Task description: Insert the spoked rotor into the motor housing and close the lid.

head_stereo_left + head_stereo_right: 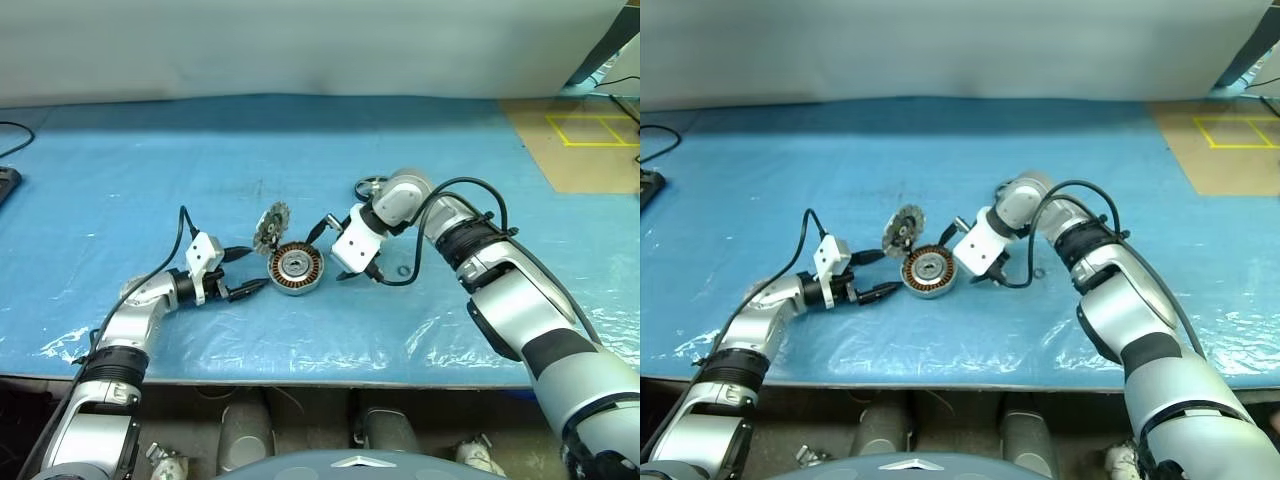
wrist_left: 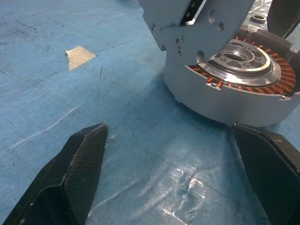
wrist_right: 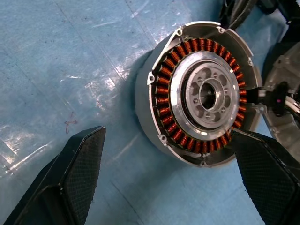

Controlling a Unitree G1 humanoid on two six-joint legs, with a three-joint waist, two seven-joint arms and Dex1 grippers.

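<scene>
Between the 2 open claws, left claw [image 1: 247, 272] and right claw [image 1: 350, 268], sits the motor housing [image 1: 296, 268].

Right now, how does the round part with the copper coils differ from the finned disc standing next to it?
The motor housing lies flat on the blue sheet, while the lid stands tilted up at the housing's edge. The housing shows a ring of copper-brown windings around a metal hub; the lid shows a radial fin pattern. The housing is a deep cup; the lid is a thin disc. Both are round and silvery.

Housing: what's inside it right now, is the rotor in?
Inside the housing: copper windings ringing a metal hub, no rotor. The cup floor under the windings is covered.
</scene>
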